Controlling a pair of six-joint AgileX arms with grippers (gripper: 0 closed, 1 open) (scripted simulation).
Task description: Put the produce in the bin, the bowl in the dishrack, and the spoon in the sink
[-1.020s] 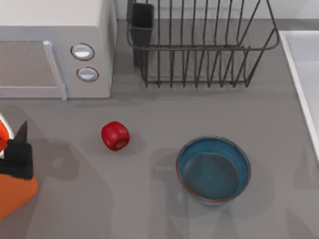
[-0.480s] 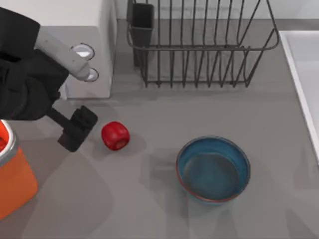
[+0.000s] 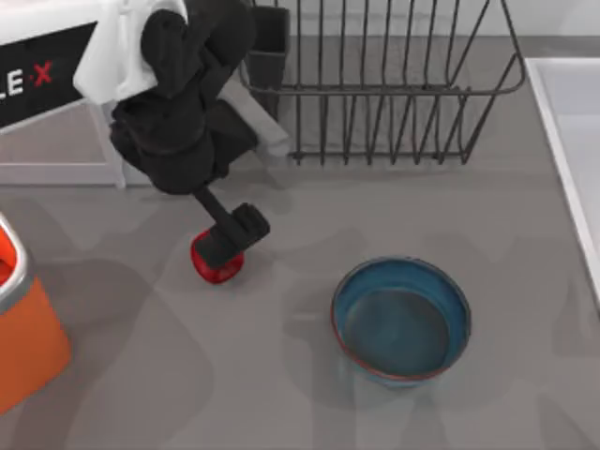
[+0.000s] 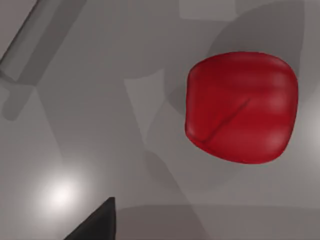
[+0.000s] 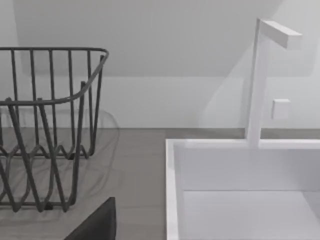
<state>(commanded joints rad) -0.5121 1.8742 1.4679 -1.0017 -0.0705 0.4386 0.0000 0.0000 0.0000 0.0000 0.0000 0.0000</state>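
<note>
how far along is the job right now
Nothing looks done yet. The produce sits on the table, the bowl sits on the table in front of the dishrack, and the bin holds something red. In hand: the left gripper hangs right over the produce. Left: produce into the bin, bowl into the dishrack, spoon into the sink.

Overhead camera, left wrist close above produce [image 4: 241,106]
</note>
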